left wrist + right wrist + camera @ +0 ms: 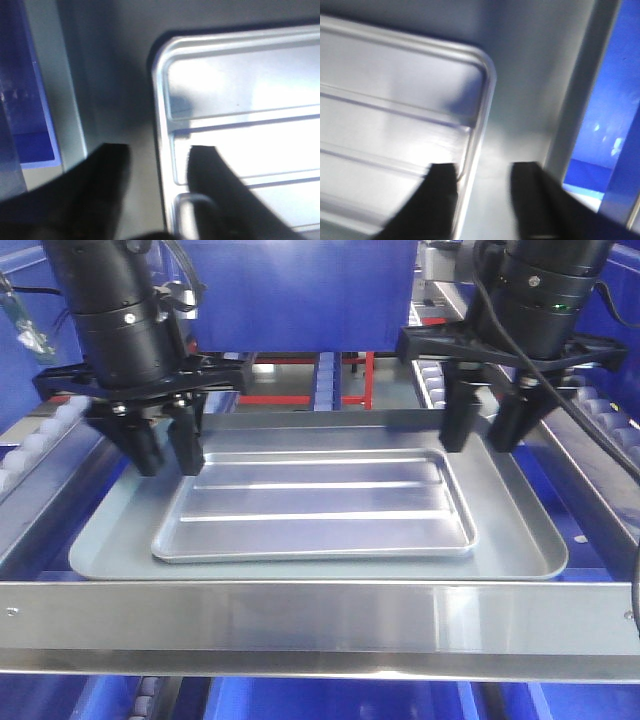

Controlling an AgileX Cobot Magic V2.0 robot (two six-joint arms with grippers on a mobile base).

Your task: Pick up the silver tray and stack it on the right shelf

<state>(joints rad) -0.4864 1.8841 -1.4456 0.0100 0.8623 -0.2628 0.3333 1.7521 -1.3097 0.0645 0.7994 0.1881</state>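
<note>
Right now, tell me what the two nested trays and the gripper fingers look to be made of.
Silver tray: likely polished metal, perhaps aluminium or steel; bright glare, pressed ridges.
Larger tray beneath: dull grey-green, smooth matte; probably coated metal, possibly plastic.
Left gripper and right gripper fingers: matte black, probably plastic or rubber-faced; cannot tell.

Parted jaws astride silver tray (240, 130) rim

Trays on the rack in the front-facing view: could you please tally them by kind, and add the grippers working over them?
Silver tray, shiny with ridges: 1
Larger dull grey-green tray beneath it: 1
Grippers, left gripper and right gripper, both open: 2
Total: 4
</note>
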